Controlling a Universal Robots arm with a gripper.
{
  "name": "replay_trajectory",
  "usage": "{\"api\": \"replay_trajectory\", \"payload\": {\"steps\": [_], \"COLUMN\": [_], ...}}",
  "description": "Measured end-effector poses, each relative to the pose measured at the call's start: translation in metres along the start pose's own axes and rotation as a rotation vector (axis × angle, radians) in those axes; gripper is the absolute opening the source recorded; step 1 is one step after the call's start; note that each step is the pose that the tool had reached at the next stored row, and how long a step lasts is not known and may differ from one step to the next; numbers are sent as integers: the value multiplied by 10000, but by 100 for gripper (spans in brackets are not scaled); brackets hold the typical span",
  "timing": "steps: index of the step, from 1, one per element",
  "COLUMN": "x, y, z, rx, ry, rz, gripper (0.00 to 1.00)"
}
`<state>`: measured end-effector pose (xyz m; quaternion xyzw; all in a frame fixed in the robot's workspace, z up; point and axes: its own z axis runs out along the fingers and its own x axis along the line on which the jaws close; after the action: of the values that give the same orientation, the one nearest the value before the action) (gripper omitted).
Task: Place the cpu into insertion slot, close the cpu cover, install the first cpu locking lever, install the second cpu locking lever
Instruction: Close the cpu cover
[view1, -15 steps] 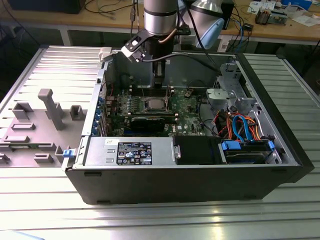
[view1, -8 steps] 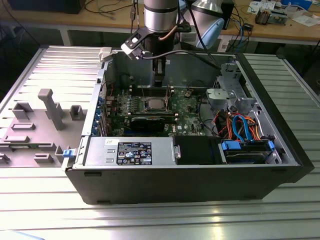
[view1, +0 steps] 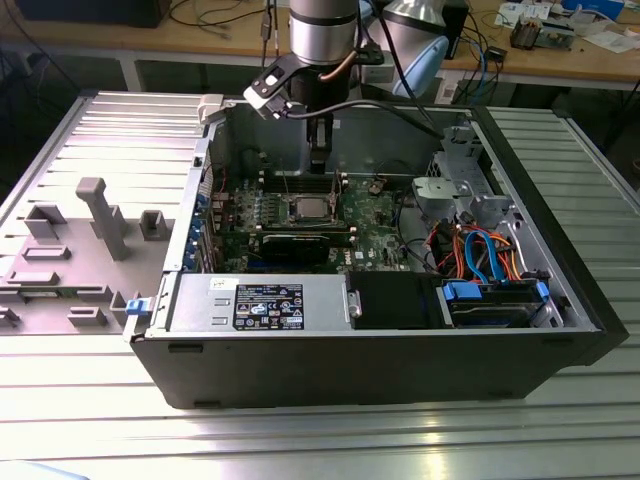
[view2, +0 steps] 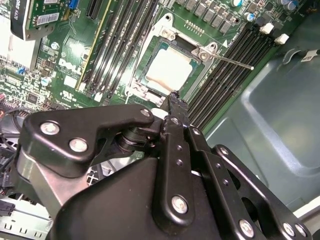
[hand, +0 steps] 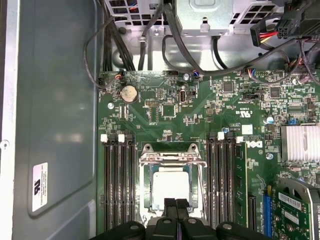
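Hangs just over the cpu (hand: 170, 186) with gripper (hand: 176, 203) pinched tight, holding nothing. Sits flat in the slot (hand: 147, 190), with the cover (hand: 172, 161) open.

Ribbed metal table (view1: 320, 440), cluttered workbench (view1: 100, 42)

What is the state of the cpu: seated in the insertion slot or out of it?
Seated. In the first wrist view the cpu lies flat inside the insertion slot, its silver top framed by the metal rim.
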<state>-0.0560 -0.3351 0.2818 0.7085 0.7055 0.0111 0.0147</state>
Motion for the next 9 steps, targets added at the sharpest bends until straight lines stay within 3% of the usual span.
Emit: {"api": "replay_trajectory", "payload": {"steps": [9], "x": [0], "y": [39], "z": [1], "rx": [1], "ry": [1], "rz": [0], "gripper": [11]}}
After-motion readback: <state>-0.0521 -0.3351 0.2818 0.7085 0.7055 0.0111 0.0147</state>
